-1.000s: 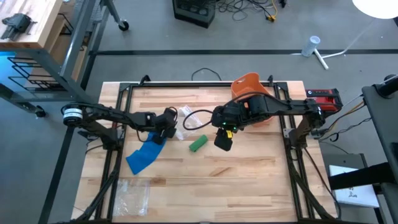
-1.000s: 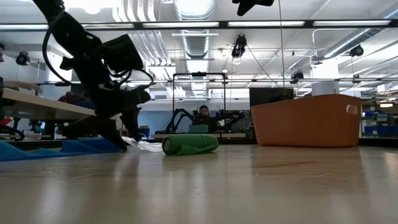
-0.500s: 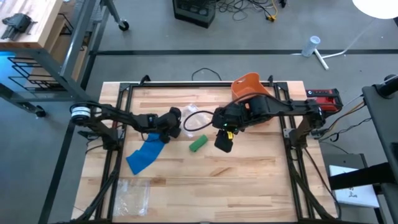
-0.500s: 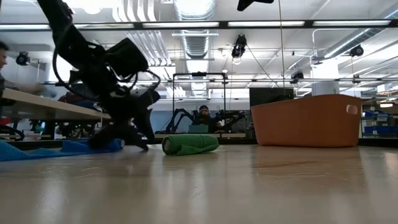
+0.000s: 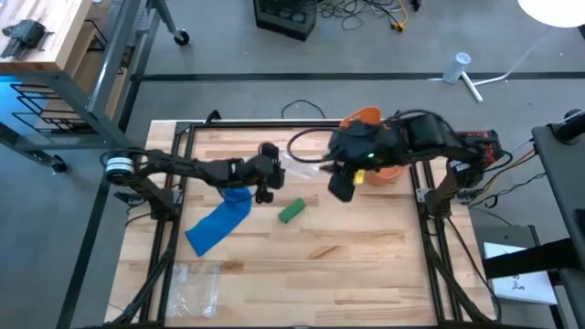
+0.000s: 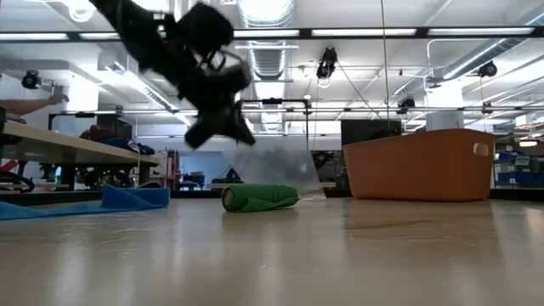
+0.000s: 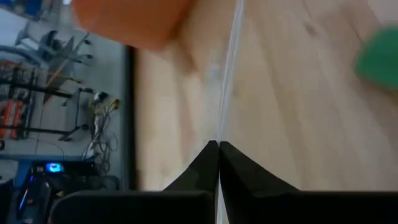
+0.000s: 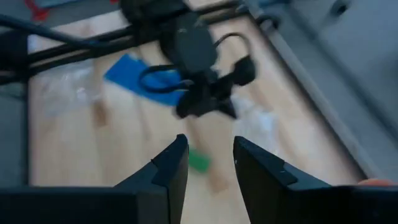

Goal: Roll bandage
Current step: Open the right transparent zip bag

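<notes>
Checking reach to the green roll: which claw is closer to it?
Left. The left claw is just up and left of the green roll, shut on a clear plastic bag. The right claw is farther off to the roll's right, near the orange bin.

Two dark arms w/ black cables, left arm [image 5: 196, 170], right arm [image 5: 411, 137]

I see the wooden table [image 5: 366, 265] carrying a green roll [image 5: 292, 211] mid-surface, blue cloth [image 5: 218, 225] leftward, an orange bin [image 5: 379, 172] by the far edge.
</notes>
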`<state>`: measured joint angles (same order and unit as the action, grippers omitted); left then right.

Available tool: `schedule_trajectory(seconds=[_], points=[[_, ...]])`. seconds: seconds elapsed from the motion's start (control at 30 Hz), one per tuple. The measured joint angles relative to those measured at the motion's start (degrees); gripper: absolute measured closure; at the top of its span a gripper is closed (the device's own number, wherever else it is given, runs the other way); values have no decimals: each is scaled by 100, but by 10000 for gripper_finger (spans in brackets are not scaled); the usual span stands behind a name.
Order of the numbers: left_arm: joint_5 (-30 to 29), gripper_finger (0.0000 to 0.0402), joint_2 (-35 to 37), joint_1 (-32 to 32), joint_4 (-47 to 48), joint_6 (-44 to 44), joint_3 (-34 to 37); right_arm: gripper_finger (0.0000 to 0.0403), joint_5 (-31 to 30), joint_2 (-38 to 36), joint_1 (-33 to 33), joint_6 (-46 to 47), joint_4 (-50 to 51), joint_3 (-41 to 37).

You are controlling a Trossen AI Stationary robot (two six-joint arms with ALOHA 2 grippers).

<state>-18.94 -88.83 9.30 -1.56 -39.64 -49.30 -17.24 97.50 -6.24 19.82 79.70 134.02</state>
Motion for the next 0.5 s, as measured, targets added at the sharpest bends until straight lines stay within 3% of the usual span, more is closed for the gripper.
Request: schedule_trajectory(seconds=[0.13, 0.5], points=[[4, 401, 581, 0, 692, 432, -810, 290, -412, -332, 68, -121, -71, -119], [501, 401, 1562, 17, 2436, 1566, -2931, 255, -380, -620, 205, -1221, -1022, -340]])
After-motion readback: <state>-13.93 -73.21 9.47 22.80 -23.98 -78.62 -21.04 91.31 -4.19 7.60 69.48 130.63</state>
